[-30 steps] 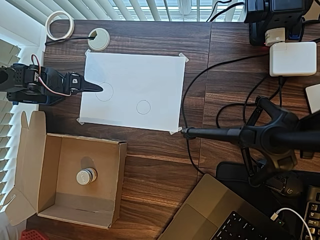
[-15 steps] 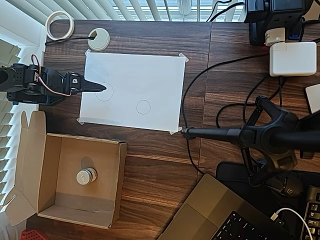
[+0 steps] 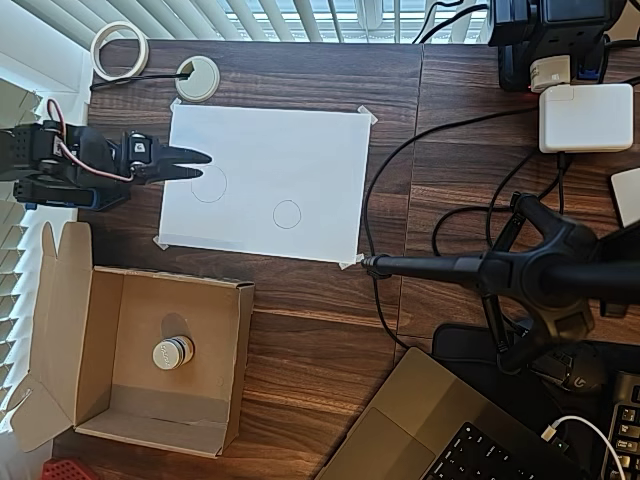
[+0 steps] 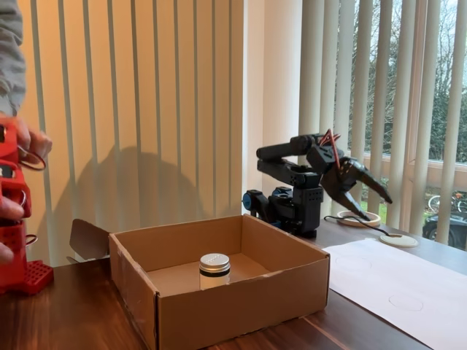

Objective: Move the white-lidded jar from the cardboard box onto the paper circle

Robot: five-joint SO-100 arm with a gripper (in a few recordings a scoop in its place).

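The jar (image 3: 172, 352) sits inside the box (image 3: 232, 370), well apart from the gripper (image 3: 203, 166), whose fingers (image 3: 190, 157) are spread and empty above the sheet's edge, near the larger circle.

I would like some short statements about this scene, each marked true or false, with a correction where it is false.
1. The white-lidded jar stands inside the cardboard box. True.
2. The gripper holds the jar. False: it is open and empty, raised above the table, away from the box.
3. The paper circle has nothing on it. True.
4. The white sheet lies inside the box. False: it is taped to the table beside the box.
5. In the overhead view, the gripper points toward the sheet's left edge. True.
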